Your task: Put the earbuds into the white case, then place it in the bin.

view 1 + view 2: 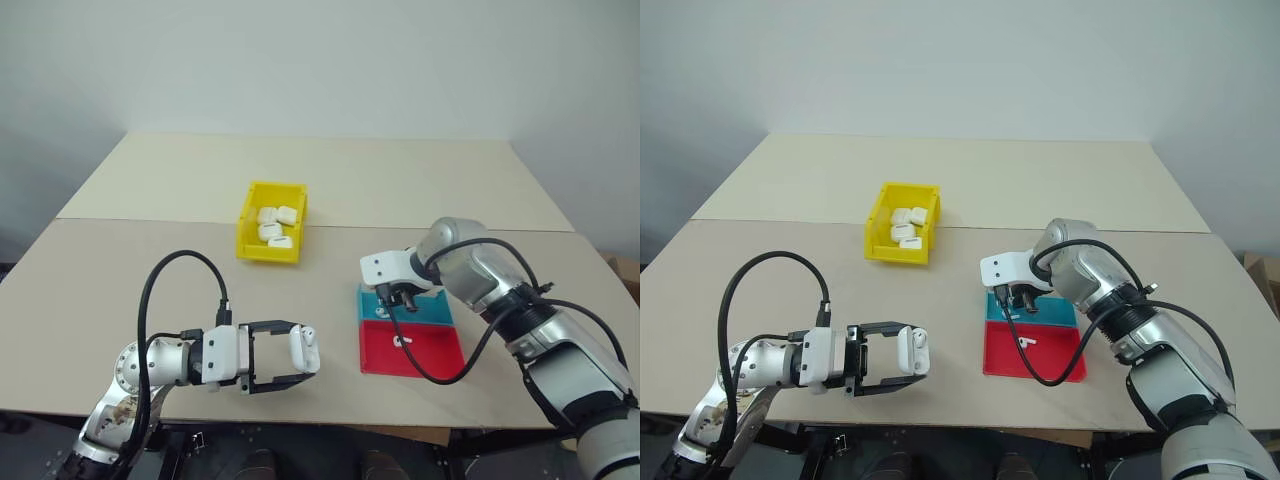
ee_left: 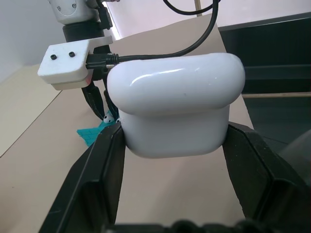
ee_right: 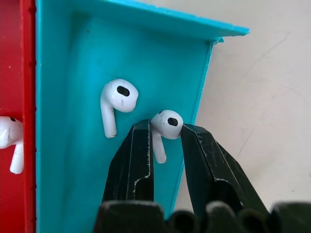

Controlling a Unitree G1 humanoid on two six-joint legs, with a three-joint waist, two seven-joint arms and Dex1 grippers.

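Observation:
The white case point(image 1: 304, 350) has its lid flipped up and is pinched between the fingers of my left gripper point(image 1: 306, 351), low at the front left of the table; up close the case point(image 2: 175, 107) fills the left wrist view. My right gripper point(image 3: 165, 130) points down into the blue tray point(image 3: 68, 58), with its two fingertips against the sides of one earbud point(image 3: 166, 124). A second earbud point(image 3: 116, 99) lies beside it in the same tray. The yellow bin point(image 1: 268, 251) stands further back, left of centre.
Several white cases point(image 1: 276, 225) lie in the yellow bin. The red tray point(image 1: 435, 352) adjoins the blue tray point(image 1: 432, 311) on the near side and holds another earbud point(image 1: 400, 340). The tan table has a seam point(image 1: 150, 219) across its width.

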